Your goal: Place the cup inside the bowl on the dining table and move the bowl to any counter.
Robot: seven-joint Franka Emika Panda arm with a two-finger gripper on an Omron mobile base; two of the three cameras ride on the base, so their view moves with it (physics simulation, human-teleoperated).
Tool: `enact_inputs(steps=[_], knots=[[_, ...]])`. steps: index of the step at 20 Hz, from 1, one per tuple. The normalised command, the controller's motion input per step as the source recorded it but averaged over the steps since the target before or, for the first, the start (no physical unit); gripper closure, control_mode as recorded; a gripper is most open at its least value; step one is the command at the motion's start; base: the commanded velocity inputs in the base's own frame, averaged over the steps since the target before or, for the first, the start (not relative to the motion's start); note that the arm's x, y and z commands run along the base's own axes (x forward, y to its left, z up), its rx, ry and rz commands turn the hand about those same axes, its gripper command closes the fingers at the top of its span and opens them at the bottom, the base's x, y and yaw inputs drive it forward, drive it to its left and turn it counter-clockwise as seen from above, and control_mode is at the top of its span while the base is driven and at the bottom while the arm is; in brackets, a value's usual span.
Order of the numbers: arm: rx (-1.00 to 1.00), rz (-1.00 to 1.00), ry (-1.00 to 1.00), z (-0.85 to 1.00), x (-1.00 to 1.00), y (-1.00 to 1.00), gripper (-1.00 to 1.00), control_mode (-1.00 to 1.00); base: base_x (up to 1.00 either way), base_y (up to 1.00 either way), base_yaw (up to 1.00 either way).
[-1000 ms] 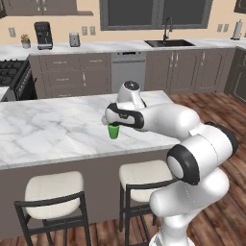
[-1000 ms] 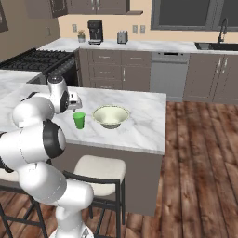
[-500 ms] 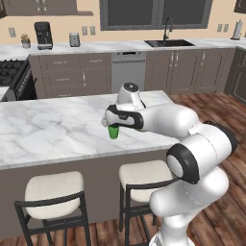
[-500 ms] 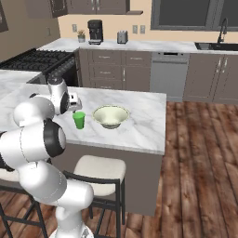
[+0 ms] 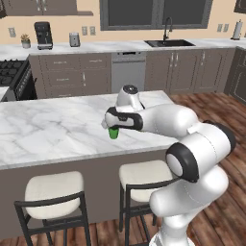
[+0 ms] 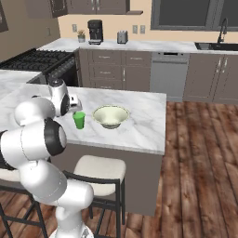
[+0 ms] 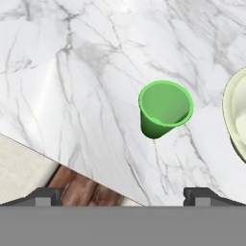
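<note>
The two dark fingertips [image 7: 47, 196] stood wide apart at the foot of the hand view, nothing between them, so the gripper [image 7: 122, 194] was open and held nothing. Ahead of the fingertips the cup [image 7: 165, 114] stood upright on the dining table [image 7: 72, 81], its mouth open to the camera — free of any touch. Just beside the cup, at the right edge of that view, a slice of the bowl [image 7: 236, 115] showed, near the cup but apart from it.

In the right base view the gripper [image 6: 74, 103] hung above the cup [image 6: 79, 120] and a little behind it, and the bowl [image 6: 110, 116] sat whole beside the cup, further from the arm, with bare marble of the dining table [image 6: 144, 121] around both. Nothing stood between cup and bowl.

The left base view showed the cup [image 5: 114, 133] only in part, its top hidden by the gripper [image 5: 111, 125]; the bowl was screened there by the white arm [image 5: 163, 120]. That view did show two cushioned stools [image 5: 54, 190] tucked under the near edge of the dining table [image 5: 48, 129]. Beyond the cup, well apart, ran the counter [image 5: 105, 46] with a sink [image 5: 169, 42], a coffee machine [image 5: 43, 35] and a toaster [image 5: 74, 39] — and a stove [image 6: 37, 59] off to its left.
</note>
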Motion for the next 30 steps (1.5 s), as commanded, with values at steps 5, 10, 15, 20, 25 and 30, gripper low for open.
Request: enact_inputs(steps=[5,10,15,20,25,30], knots=[[0.0,0.01,0.0,-0.13,0.05,0.0,-1.0,-1.0,0.0,0.0,0.0],[0.0,0.01,0.0,-0.14,0.05,0.01,-1.0,-1.0,0.0,0.0,0.0],[0.0,0.01,0.0,-0.14,0.06,0.01,-1.0,-1.0,0.0,0.0,0.0],[-0.01,0.0,0.0,-0.06,0.18,0.02,-1.0,-1.0,0.0,0.0,0.0],[-0.02,0.0,0.0,0.0,0.31,0.02,-1.0,-1.0,0.0,0.0,0.0],[-0.02,0.0,0.0,0.0,0.21,0.03,-1.0,-1.0,0.0,0.0,0.0]])
